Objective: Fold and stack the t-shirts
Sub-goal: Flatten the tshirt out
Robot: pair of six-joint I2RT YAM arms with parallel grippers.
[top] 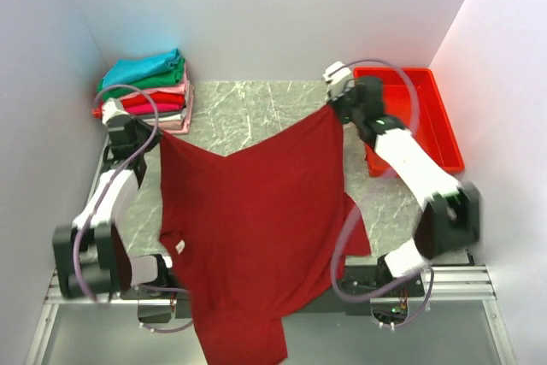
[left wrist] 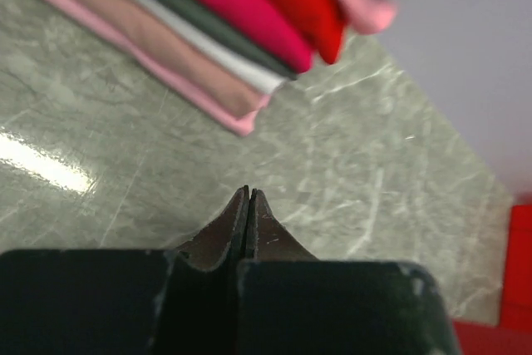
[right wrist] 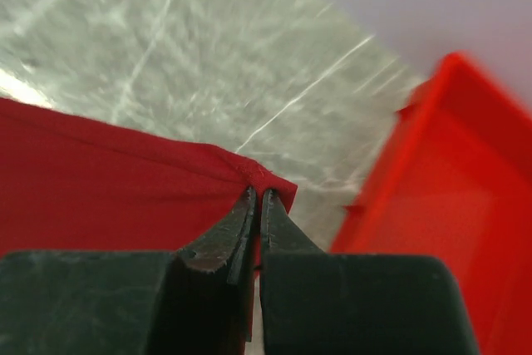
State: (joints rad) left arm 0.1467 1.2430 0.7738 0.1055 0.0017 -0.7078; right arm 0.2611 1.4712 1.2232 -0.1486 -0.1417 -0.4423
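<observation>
Left gripper (top: 159, 134): fingers pressed flat together, meeting one raised corner of the dark red shirt (top: 256, 220) in the overhead view; no cloth seen at the tips in its own wrist view (left wrist: 249, 194).
Right gripper (top: 334, 108): pinched tight on the opposite corner, with a bunched fold of red cloth caught right at the tips (right wrist: 258, 192).
Dark red shirt: hung between the two grippers, sagging in a shallow V midway, draped down from them over the near table edge.
Label (top: 180, 247): small and white, on the cloth well below the left gripper.
Folded shirts (top: 145, 87): stacked just beyond the left gripper, teal on top, then green, pink, red, magenta and grey.
Tray (top: 440, 126): bright red, just right of the right gripper.
Table (top: 248, 108): marbled grey-green, bare beyond and between both grippers.
</observation>
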